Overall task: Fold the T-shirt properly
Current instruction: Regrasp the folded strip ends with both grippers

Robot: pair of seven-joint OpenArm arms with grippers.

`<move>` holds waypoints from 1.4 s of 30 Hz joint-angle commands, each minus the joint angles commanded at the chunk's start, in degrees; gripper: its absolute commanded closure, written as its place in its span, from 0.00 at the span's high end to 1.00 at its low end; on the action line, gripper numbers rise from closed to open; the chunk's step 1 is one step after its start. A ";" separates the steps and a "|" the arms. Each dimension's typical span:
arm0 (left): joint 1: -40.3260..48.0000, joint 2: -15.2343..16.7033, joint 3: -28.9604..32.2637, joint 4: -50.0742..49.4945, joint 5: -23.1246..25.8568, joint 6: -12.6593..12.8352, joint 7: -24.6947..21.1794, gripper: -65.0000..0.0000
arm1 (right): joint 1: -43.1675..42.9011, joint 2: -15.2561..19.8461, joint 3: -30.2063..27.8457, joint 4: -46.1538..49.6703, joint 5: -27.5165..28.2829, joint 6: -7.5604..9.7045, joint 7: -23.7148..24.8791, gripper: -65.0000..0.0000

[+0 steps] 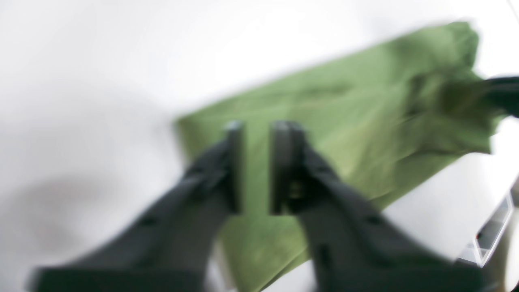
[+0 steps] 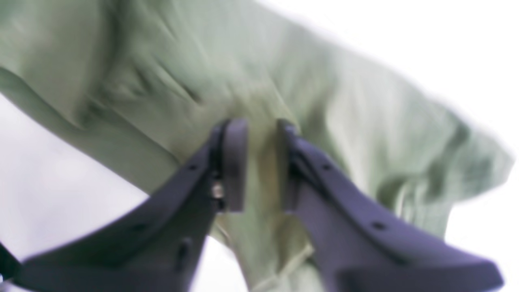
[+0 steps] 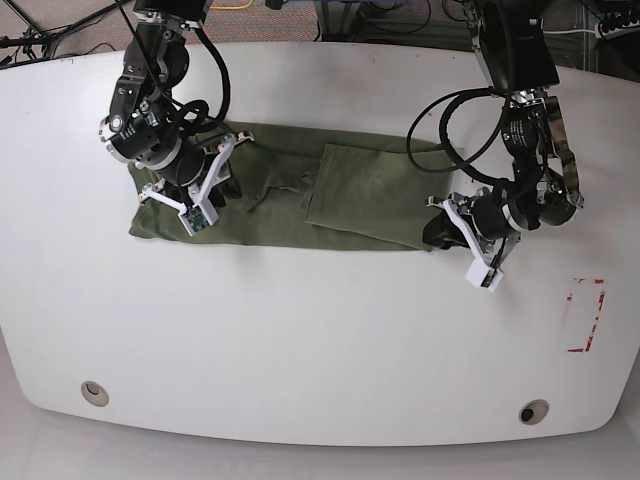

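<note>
We find the right gripper, a pair of dark plastic fingers, over the left part of the plain olive-green, short-sleeved cotton T-shirt; in the right wrist view its jaws stand slightly apart with wrinkled green cloth showing in the gap, but the blur prevents us from telling whether cloth is clamped. The left gripper sits at the right end of the garment, near the hem edge; in the left wrist view its fingers are parted by a narrow gap with green fabric visible beyond them, and we cannot tell whether they touch it. In the base view the T-shirt lies as a long horizontal band across the far half of the white rounded table, with a flap of cloth folded over its right-centre portion. A red rectangular outline mark lies on the table to the right, well apart from the garment. Two round metal fittings sit near the table's near edge.
</note>
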 joint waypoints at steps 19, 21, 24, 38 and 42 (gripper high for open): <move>3.96 -0.44 4.40 -10.20 4.31 -0.44 -10.46 0.00 | 10.81 7.21 33.76 -21.89 22.77 0.00 -9.14 0.94; 3.96 -0.88 4.40 -11.08 4.31 -0.44 -11.52 0.00 | 11.08 9.23 34.90 -26.64 23.30 0.00 -8.88 0.94; 3.96 -2.02 4.48 -11.16 4.31 -0.44 -11.96 0.00 | 11.08 11.34 35.34 -31.74 23.30 0.00 -7.21 0.94; 4.04 -2.99 4.48 -11.25 4.04 -0.44 -11.96 0.00 | 9.14 9.05 34.29 -36.13 23.30 0.00 -6.07 0.94; 4.04 -3.34 4.48 -11.25 4.04 -0.44 -11.96 0.00 | 8.88 7.12 30.59 -36.13 23.21 0.00 -5.45 0.94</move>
